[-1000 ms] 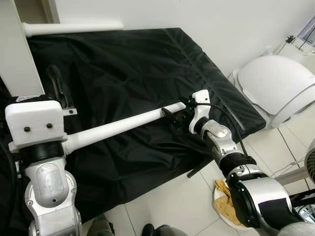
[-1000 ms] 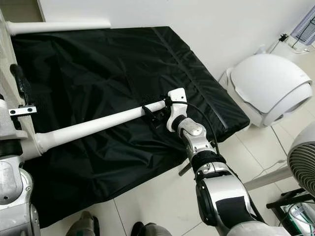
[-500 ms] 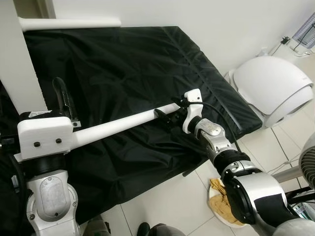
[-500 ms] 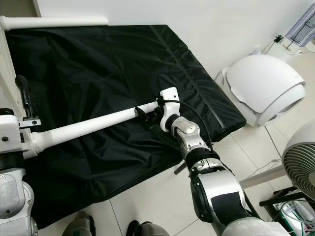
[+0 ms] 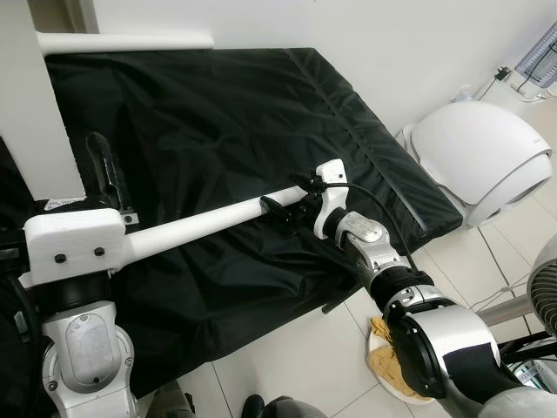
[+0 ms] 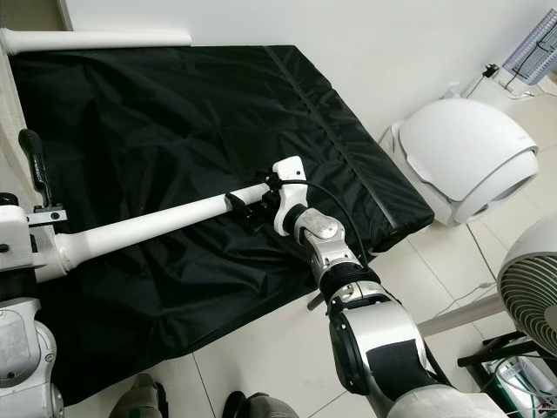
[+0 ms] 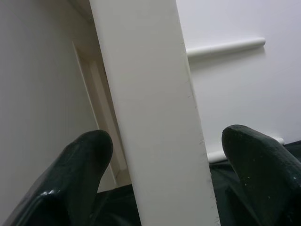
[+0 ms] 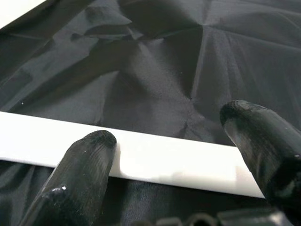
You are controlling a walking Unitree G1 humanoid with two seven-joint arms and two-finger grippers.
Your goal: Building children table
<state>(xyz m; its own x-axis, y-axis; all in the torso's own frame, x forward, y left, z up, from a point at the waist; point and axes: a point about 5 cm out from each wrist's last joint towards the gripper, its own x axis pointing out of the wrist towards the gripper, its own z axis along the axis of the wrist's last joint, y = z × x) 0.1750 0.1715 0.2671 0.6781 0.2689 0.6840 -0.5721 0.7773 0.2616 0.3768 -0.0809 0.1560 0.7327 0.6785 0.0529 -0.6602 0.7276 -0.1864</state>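
Right gripper (image 5: 280,205) sits at the far end of a long white table leg (image 5: 209,221), its two black fingers spread apart along the leg, which runs across behind them; in the right wrist view both fingers (image 8: 82,176) reach over the leg (image 8: 155,162) from the same side, so whether they press on it cannot be told. The leg is a smooth round white rod lying slantwise over a black cover (image 5: 218,113), its near end reaching toward the robot's left forearm. The left gripper (image 7: 164,155) is open wide around a flat white upright board (image 7: 150,108), which stands between its fingers without clearly touching them. In the left eye view that board (image 5: 30,96) rises at the left edge, with one black finger (image 5: 103,165) beside it.

A second white rod (image 5: 122,40) lies along the far edge of the cover, next to the wall. The left wrist view adds what seems to be a recessed frame behind the board.

The black cover is creased and drapes over a table on a white tiled floor (image 5: 305,348). A white domed appliance (image 5: 483,157) stands to the right, near a fan (image 6: 531,296), and a yellow cloth (image 5: 387,335) lies on a round plate by the right arm.
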